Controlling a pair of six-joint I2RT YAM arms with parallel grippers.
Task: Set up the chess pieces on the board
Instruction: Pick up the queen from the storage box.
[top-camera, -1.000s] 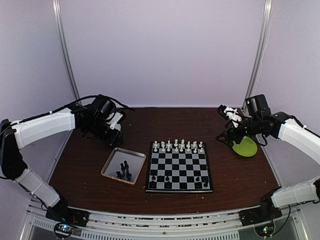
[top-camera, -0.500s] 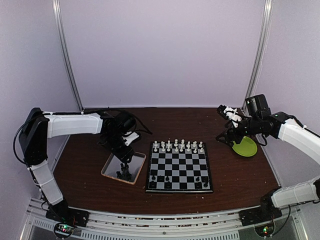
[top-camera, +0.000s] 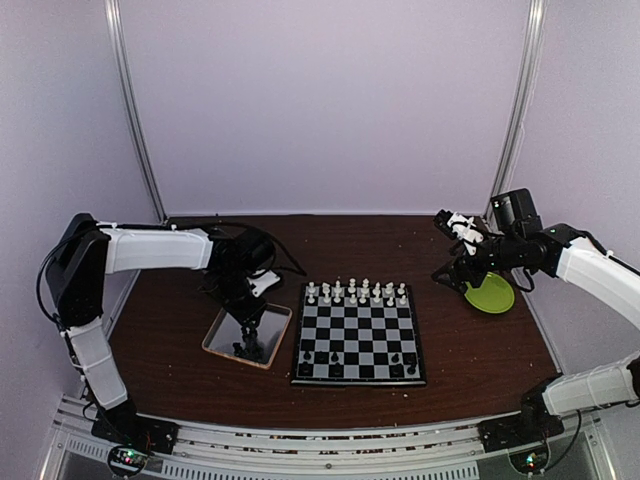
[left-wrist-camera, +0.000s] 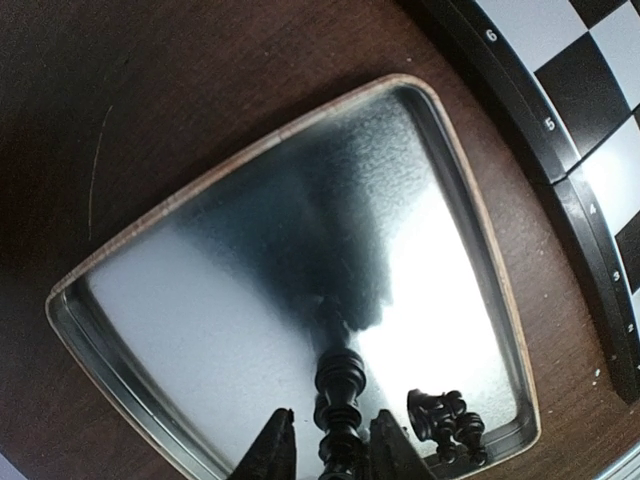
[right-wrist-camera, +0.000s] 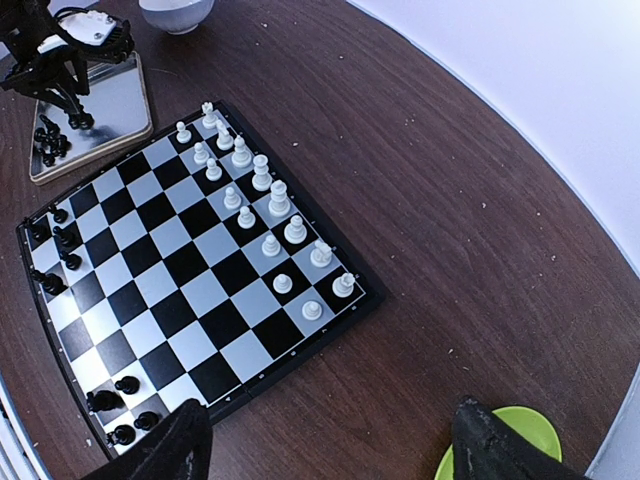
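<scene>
Dark wood table (top-camera: 460, 350), lilac walls (top-camera: 320, 100); straddles black piece (left-wrist-camera: 342, 372) in tray (left-wrist-camera: 200, 300) with left end effector (left-wrist-camera: 334, 420), grip unclear; holds right end effector (right-wrist-camera: 330, 420) wide, empty

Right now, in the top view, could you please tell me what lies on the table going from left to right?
tray → board → green plate
</scene>
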